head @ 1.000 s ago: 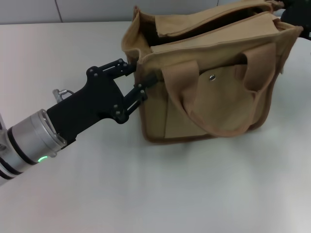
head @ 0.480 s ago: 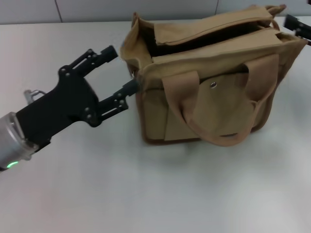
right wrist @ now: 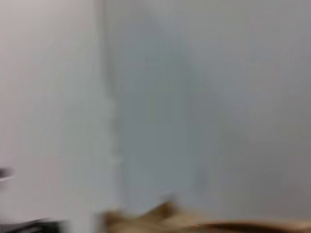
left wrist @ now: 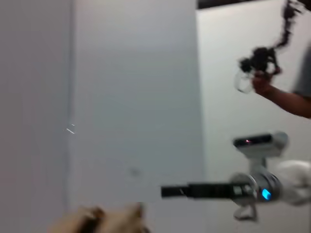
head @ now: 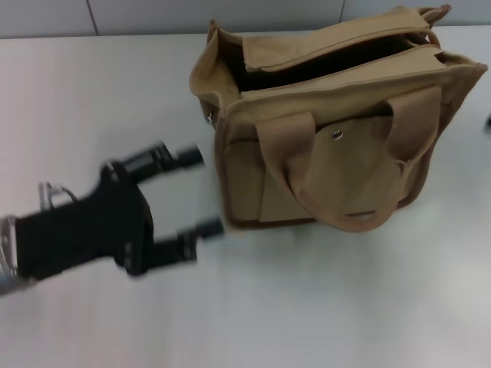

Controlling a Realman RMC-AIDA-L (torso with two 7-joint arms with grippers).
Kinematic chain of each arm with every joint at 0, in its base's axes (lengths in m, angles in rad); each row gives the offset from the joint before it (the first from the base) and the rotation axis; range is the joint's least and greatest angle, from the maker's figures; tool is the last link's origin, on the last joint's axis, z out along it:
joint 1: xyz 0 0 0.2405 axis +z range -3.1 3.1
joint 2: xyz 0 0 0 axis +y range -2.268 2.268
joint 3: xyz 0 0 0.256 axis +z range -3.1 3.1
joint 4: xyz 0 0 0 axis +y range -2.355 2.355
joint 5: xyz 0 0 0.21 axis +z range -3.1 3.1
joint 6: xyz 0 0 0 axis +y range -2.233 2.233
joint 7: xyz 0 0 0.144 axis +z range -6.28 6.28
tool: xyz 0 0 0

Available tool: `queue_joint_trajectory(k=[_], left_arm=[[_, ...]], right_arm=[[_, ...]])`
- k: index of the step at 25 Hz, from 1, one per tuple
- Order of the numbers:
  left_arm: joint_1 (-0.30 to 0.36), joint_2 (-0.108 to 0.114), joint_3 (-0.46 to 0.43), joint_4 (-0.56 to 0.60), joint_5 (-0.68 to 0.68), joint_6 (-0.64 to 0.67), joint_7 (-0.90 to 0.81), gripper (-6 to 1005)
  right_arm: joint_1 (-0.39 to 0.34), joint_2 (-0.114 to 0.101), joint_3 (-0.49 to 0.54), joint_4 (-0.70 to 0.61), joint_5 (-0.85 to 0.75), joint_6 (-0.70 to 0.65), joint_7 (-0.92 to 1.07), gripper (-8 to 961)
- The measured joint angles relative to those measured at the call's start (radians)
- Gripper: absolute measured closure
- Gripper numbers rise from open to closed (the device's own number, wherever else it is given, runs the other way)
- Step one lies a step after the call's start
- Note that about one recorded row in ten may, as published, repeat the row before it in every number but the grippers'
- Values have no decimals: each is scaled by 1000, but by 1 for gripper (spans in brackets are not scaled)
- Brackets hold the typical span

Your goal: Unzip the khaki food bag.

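Head view: the khaki food bag (head: 330, 123) stands upright on the white table (head: 307, 307), its top gaping open, front pocket facing the camera. The left gripper (head: 196, 192) lies near the bag's left end, clear of it, fingers spread and holding nothing. Left wrist view: the bag's tan top edge (left wrist: 97, 218). Right wrist view: tan fabric only; the right gripper's state cannot be told.

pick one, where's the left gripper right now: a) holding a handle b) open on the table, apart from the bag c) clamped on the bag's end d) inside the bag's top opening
b: the left gripper has its fingers spread with nothing between them, over the table beside the khaki food bag and not touching it.
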Motion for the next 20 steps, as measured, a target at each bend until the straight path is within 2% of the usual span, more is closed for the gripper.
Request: queue_joint_trajectory(k=[1, 3, 4, 6, 7, 8, 13, 20], left_arm=[[0, 1, 0, 37, 108, 16, -37, 220], [-3, -1, 0, 50, 159, 21, -58, 219], [-3, -1, 0, 50, 159, 21, -58, 219], [-7, -3, 0, 58, 192, 21, -72, 219], [-24, -9, 0, 67, 260, 17, -90, 219], [-24, -9, 0, 67, 260, 17, -90, 219], [-26, -10, 0, 68, 275, 22, -91, 219], [-21, -10, 0, 68, 276, 22, -88, 220]], right_arm=[[-7, -1, 1, 4, -33, -62, 0, 112], [-8, 0, -4, 11, -162, -167, -25, 113], [-8, 0, -4, 11, -162, -167, -25, 113], [13, 5, -9, 64, -269, -170, -83, 113], [13, 5, -9, 64, -269, -170, -83, 113], [36, 4, -8, 124, -295, -158, -125, 113], [58, 1, 0, 197, -303, -146, -190, 113], [68, 3, -3, 203, -302, -122, -198, 113]])
